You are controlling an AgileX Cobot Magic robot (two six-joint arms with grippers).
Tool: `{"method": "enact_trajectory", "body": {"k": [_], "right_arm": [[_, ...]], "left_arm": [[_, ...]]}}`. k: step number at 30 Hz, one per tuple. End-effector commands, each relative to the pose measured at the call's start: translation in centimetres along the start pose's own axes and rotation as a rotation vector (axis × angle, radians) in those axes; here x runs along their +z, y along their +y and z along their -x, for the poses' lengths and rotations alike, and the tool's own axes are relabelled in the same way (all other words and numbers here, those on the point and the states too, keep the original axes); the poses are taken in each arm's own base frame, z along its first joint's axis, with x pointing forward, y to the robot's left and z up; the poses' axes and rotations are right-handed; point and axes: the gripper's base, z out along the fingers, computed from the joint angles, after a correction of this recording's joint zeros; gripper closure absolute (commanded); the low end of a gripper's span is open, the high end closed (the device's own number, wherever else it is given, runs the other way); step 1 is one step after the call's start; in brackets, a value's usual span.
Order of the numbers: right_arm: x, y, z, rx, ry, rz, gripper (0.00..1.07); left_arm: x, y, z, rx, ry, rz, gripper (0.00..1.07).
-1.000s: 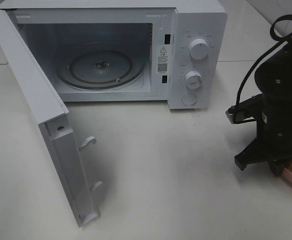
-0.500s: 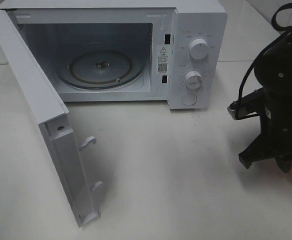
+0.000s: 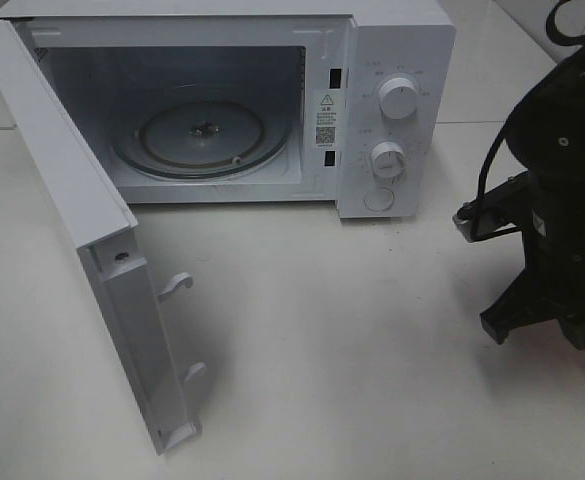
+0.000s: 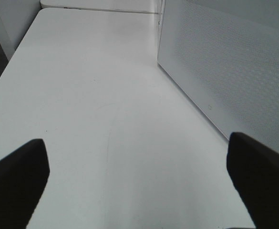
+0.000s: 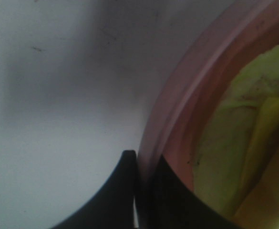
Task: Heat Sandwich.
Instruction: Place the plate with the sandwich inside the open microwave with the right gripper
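Shifted rightward, right fingers [image 5: 113,207] pinch pink plate [image 5: 182,95] carrying the sandwich [image 5: 225,143].

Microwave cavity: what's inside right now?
Only the glass turntable, nothing on it. The open door covers the cavity's left front edge, so that strip can't be seen.

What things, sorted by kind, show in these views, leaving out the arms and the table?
Microwave: 1
Pink plate: 1
Sandwich: 1
Total: 3
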Motion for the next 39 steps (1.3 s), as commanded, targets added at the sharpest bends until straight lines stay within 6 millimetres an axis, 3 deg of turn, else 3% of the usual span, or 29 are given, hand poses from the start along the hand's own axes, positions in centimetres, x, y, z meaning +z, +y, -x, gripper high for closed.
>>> {"method": "enact_trajectory", "body": {"k": [1,11,28,39], "right_arm": [[-0.6,-0.3,-0.9,0.007,0.021,-0.012,1.07],[-3.9,1.3,-2.8,-0.097,-0.074,-0.038,1.07],[-5.0,3.6,-8.4,-0.234,-0.129,-0.073,1.07],[-6.2,5.5,-10.0,-0.326,-0.164,-0.109,1.07]], "left_arm": [[-0.2,0.0,-0.2,0.005,-0.012,-0.006,0.1],[-0.2,0.0,-0.2,0.005,-0.012,-0.006,0.1],[-0.2,0.0,-0.2,0.005,-0.012,-0.006,0.1],[-0.2,0.0,-0.2,0.005,-0.012,-0.006,0.1]]}}
